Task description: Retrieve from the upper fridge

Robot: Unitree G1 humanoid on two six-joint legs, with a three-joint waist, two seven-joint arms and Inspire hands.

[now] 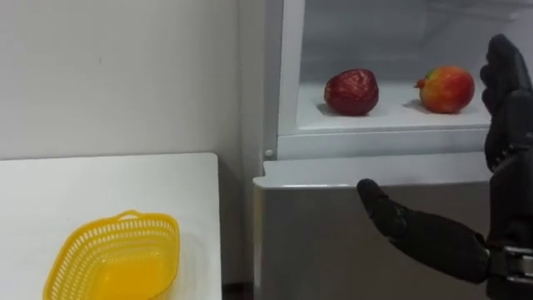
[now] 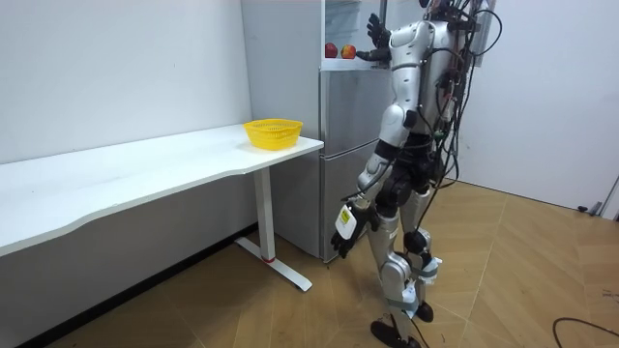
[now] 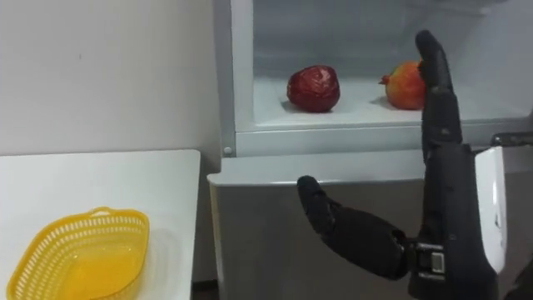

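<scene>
In the open upper fridge compartment, two fruits lie on the white shelf (image 1: 391, 122): a dark red fruit (image 1: 351, 91) on the left and a red-orange fruit (image 1: 446, 89) on the right. My right hand (image 1: 510, 167) is raised in front of the compartment and open. Its fingers point straight up, its thumb sticks out to the left, and it holds nothing. In the right eye view its fingertips (image 3: 431, 58) overlap the red-orange fruit's (image 3: 401, 86) right edge; whether they touch I cannot tell. My left hand (image 2: 344, 227) hangs low by my thigh in the room view.
A yellow mesh basket (image 1: 117, 258) stands empty on the white table (image 1: 100, 183) to the left of the fridge. The grey lower fridge door (image 1: 316, 242) is closed below the shelf. I stand upright facing the fridge on a wooden floor (image 2: 522, 280).
</scene>
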